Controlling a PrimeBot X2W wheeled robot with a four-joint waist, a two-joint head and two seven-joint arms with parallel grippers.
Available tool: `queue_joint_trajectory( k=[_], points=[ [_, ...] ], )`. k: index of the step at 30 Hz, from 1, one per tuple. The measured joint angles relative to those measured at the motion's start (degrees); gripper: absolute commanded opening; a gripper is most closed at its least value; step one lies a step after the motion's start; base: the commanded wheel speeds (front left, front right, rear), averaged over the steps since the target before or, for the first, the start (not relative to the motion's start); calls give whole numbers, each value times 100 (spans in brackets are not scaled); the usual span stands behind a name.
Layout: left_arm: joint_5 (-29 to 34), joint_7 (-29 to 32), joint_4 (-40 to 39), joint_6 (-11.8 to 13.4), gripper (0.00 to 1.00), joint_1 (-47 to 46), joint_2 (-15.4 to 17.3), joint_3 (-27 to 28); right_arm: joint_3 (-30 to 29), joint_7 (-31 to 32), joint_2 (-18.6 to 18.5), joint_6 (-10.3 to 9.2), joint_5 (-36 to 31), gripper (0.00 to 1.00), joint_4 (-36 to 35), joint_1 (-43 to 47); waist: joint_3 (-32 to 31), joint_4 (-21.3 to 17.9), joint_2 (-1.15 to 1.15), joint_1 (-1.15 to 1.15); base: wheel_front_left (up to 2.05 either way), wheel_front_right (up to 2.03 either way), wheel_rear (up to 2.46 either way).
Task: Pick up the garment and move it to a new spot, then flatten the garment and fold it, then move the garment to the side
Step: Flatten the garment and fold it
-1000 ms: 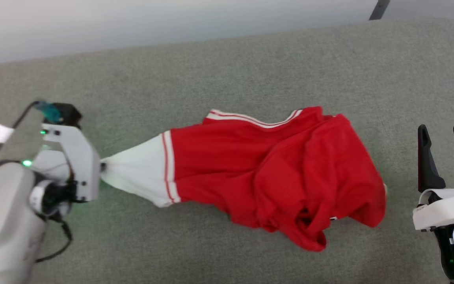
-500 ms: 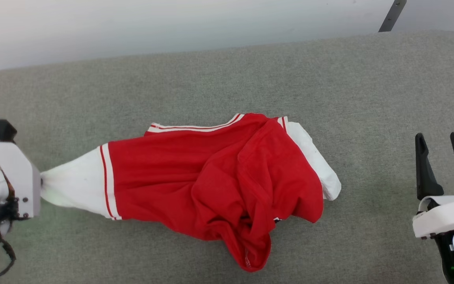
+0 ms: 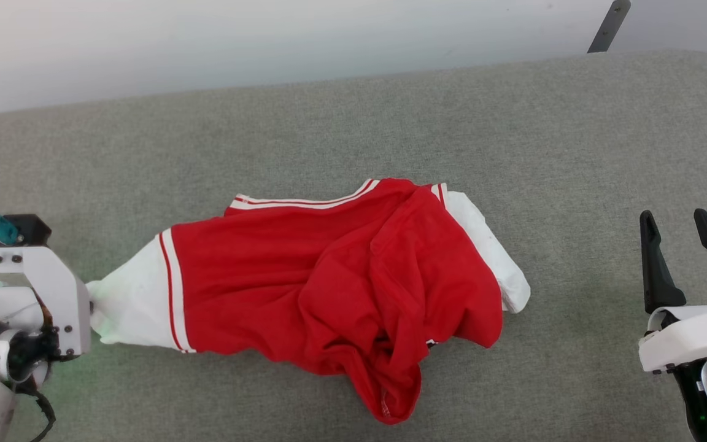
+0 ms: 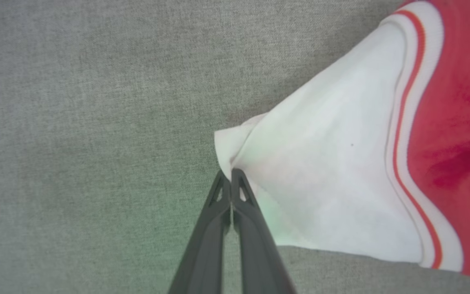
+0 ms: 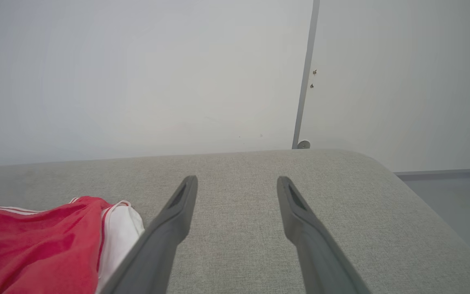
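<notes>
We judge the first step to be near its end. The garment [image 3: 329, 288] lies crumpled on the tabletop [image 3: 390, 123], left of centre in the head view. The left gripper [image 3: 91, 301] is clamped tight on the tip of one white sleeve [image 4: 333, 171], which is drawn out into a cone toward it. In the left wrist view the two dark fingers meet with the cloth's corner pinched between them. The right gripper [image 3: 672, 215] hovers at the right, well apart from the cloth, with its jaws spread wide and nothing in them.

Flattening comes next, we think. The red body is bunched and folded over itself, so the print is hidden. The right gripper would need to reach the other white sleeve [image 3: 501, 270] that pokes out on the far side, or a hem, so that the two arms can pull the shirt taut.

The tabletop is covered in grey-green woven fabric and has a rounded corner. Behind it stands a pale wall [image 5: 137, 81] with a thin metal strip [image 5: 302, 81] running up it, and a grey floor [image 5: 443, 183] shows beyond the corner.
</notes>
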Motion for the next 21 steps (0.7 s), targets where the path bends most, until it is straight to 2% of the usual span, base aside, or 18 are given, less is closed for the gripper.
queue_joint_trajectory(
  k=[1,2,12,21],
  points=[
    [0,-26,22,1,95,0,-11,-1,2,15,-3,0,1,100,1,0,-9,2,0,0,0,0,0],
    [0,-48,33,9,100,0,-18,-1,12,18,-5,0,1,100,2,0,-18,4,0,0,0,0,0],
    [-52,-296,-253,151,100,50,-87,70,83,137,-69,0,45,100,3,32,-120,126,0,0,0,0,0],
    [56,-645,-720,109,100,116,-109,10,147,152,-98,0,64,100,-9,62,-211,267,0,0,0,0,0]
  ],
)
